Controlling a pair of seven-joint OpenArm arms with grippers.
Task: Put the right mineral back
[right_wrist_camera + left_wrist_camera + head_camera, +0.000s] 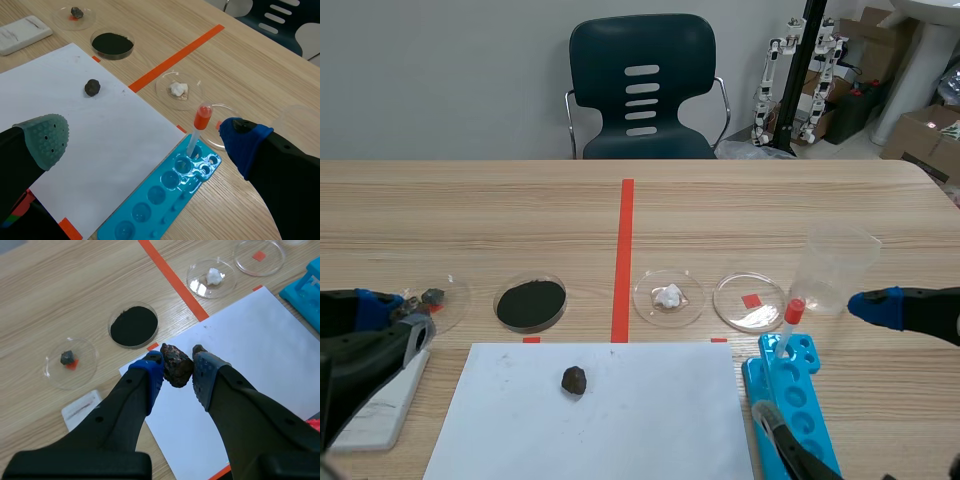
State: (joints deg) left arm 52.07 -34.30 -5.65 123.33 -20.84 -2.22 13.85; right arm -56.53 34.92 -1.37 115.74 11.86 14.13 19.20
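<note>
**Item 1: left gripper**. Far left of the scene frame, low. It is clenched on a dark brown mineral, with one pad on each flank and the piece held clear of the table. I read this as a carry grip, pinched across the middle so the stone cannot roll out.

**Item 2: dark lump**. Lower left of centre in the scene frame, lying loose on the white sheet and touching nothing else. I take the sheet to be a work surface that catches grit and shows the sample up.

**Item 3: row of dishes** across the middle of the scene frame, each presumably a sample's fixed home.
- At the far left, a dish holds a small grey piece. A white tile lies near it.
- Next comes the black powder.
- Just right of centre is a white mineral.
- Last is the empty dish, which shows only its tape mark.

**Item 4: right gripper**. Right edge of the scene frame. It is released, with its fingers wide and nothing between them. It hangs just beside the beaker, near the empty dish and above the blue rack with its tube.

**Judgement.** The empty dish is the only vacant home, so I expect a mineral goes back there. I cannot settle which dark piece is meant, the gripped one or the loose one. My left arm would have to reach past the middle to get there, while my right is free and nearer.
</note>
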